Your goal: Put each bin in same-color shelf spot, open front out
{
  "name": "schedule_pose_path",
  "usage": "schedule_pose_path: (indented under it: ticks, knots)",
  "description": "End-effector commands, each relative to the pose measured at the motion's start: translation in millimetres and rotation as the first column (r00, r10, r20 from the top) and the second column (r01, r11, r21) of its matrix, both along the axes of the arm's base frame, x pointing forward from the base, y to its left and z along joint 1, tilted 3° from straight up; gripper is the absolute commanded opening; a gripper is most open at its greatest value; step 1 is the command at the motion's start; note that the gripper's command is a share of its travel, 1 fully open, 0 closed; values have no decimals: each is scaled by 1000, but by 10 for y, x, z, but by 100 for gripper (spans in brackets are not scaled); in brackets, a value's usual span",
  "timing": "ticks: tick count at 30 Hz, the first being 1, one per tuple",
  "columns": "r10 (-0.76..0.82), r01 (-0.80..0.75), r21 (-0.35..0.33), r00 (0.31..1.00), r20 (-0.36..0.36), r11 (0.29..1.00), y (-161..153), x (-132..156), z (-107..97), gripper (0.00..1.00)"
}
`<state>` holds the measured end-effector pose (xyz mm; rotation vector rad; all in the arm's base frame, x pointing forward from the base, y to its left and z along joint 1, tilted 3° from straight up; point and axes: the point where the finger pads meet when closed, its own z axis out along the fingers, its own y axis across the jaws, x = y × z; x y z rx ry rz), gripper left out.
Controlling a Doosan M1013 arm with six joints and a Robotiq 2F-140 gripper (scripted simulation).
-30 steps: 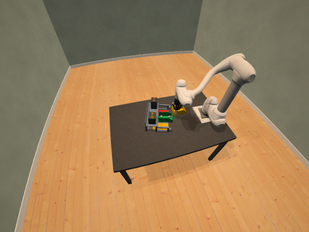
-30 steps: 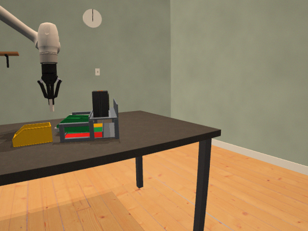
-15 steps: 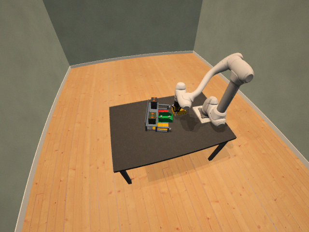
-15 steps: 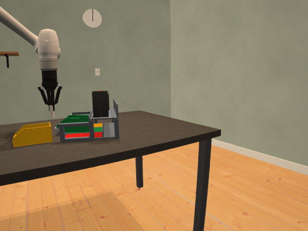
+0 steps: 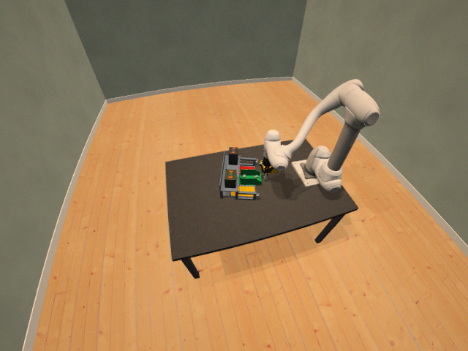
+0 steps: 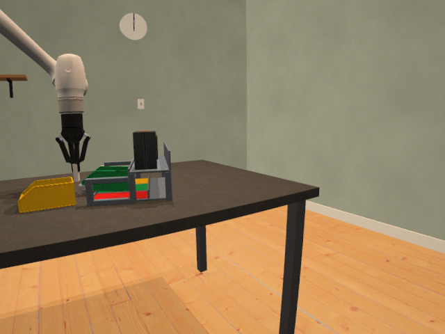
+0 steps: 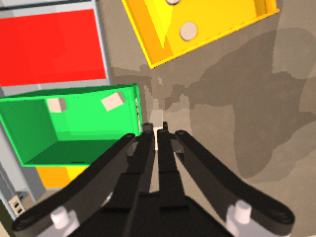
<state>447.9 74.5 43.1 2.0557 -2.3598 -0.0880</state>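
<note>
The green bin (image 5: 250, 178) (image 6: 108, 184) (image 7: 81, 120) is in the shelf's middle spot, open front facing out and sticking past the shelf's front, with two pale parts inside. My gripper (image 5: 265, 176) (image 6: 76, 186) (image 7: 157, 118) is shut and empty, pointing down low just in front of the green bin's front edge; contact cannot be told. The yellow bin (image 6: 48, 195) (image 7: 217, 25) stands on the table outside the shelf, with pale parts inside. The red mark (image 5: 247, 167) (image 6: 111, 195) (image 7: 49, 46) and the yellow mark (image 5: 246, 189) (image 7: 51, 178) are uncovered in the side spots.
The grey shelf (image 6: 133, 190) (image 7: 103, 39) has a low board over its rear part. Two dark boxes (image 5: 232, 156) (image 5: 230, 179) stand on that board. Grey side rails and a front lip bound the spots. The robot base (image 5: 308, 175) is on the table's far right.
</note>
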Motion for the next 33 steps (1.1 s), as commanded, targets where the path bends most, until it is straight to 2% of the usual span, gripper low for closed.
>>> schedule_pose_path:
  ticks: [1,15,33]
  knots:
    - [0,0,0,1000,0,1000,3,-2,-88,10]
    - [0,0,0,1000,0,1000,7,-10,-253,10]
    - [0,0,0,1000,0,1000,8,-11,-265,10]
